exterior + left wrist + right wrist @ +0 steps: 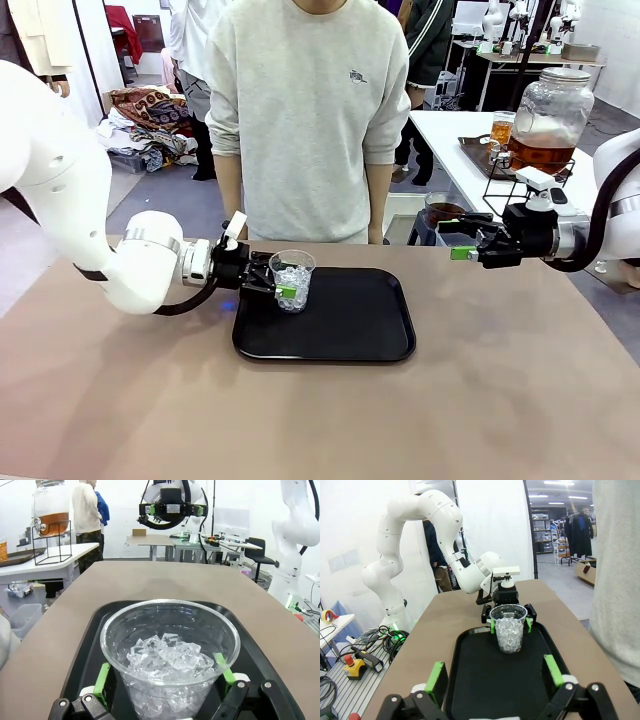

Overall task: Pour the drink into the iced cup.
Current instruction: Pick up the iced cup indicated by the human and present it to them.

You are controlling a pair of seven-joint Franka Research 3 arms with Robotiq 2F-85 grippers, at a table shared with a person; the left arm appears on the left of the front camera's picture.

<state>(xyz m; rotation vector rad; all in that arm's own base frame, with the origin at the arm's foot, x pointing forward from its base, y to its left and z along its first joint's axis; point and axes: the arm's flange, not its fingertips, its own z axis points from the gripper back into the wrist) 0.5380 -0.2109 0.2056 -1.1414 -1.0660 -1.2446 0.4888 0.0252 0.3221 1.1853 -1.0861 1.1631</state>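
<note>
Clear, thin-walled plastic forms the cup (pixel 292 272), a round tapered tumbler mostly full of chunky, glassy ice cubes (pixel 164 654). It stands upright near the left end of a matte black tray (pixel 350 330), a rectangle with rounded corners and a raised rim that lies on the smooth tan table (pixel 300 430).

The left gripper (pixel 281 283) lies low and level over the tray's left edge. Its black fingers are spread, with one green pad (pixel 103 681) on each side of the cup, just beside its wall. Whether the pads touch the plastic cannot be told, and nothing is clamped.

The right gripper (pixel 464 246) hangs above the table's right side with its fingers parted and empty, aimed at the tray and well apart from the cup.

The drink (pixel 541 152), a translucent amber-brown liquid, fills the lower part of a bulbous glass dispenser jar (pixel 552 112). The jar has a metal lid (pixel 565 74) and sits on a black wire stand (pixel 520 188) on a white side table (pixel 450 140) at the far right, well apart from the cup.

A person in a pale grey sweatshirt (pixel 300 130) stands behind the tray. The small chest emblem (pixel 357 75) is too small to read.
</note>
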